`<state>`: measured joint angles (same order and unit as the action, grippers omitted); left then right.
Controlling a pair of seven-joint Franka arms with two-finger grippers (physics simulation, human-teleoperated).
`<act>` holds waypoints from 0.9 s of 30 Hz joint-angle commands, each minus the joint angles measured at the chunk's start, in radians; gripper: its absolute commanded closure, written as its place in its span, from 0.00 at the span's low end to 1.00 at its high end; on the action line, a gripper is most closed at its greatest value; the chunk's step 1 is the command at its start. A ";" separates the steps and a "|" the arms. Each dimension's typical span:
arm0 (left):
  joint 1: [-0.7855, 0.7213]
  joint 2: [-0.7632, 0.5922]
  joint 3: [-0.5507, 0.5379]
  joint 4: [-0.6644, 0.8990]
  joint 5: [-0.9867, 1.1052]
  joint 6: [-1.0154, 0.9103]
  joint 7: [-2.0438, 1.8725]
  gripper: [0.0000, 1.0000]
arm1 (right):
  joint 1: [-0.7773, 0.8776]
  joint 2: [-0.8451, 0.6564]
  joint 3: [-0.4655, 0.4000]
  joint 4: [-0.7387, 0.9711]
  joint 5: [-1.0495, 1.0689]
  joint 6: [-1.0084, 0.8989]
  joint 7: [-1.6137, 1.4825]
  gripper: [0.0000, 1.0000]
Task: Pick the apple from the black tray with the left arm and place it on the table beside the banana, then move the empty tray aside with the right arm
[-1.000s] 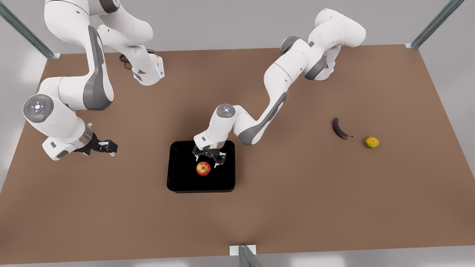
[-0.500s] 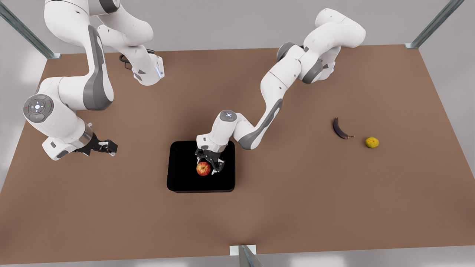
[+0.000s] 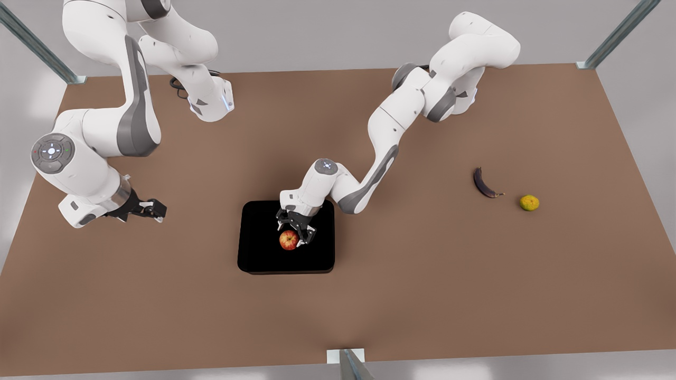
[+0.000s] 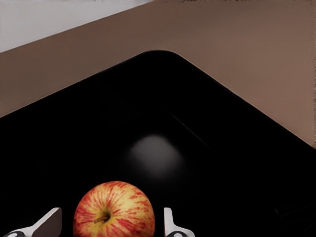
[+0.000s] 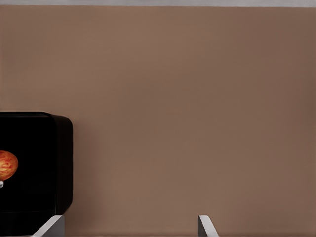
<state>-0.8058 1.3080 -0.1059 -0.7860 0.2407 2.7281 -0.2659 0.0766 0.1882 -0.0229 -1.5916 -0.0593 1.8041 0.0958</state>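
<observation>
Left claw (image 3: pixel 297 235) lowered around apple (image 3: pixel 288 240); brown table (image 3: pixel 422 274), grey walls

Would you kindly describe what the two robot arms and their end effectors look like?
Both arms are glossy white with grey joint bands and round grey caps bearing small lights. Each ends in a black two-finger end effector with pale fingertips.

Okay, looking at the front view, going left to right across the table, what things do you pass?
right gripper, waiting → black tray → apple, left gripper around it → banana → yellow-green fruit
</observation>
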 commanded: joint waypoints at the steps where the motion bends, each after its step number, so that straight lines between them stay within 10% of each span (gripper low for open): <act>1: -0.001 0.002 0.000 0.001 0.000 0.016 0.017 0.00 | 0.000 -0.001 0.000 0.001 0.001 0.000 -0.001 0.00; 27: -0.004 0.056 0.005 0.010 0.000 0.061 0.002 0.00 | 0.000 -0.001 0.000 0.001 -0.001 0.000 -0.001 0.00</act>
<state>-0.8099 1.3644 -0.1013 -0.7783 0.2396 2.7881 -0.2531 0.0767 0.1882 -0.0229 -1.5912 -0.0606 1.8042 0.0961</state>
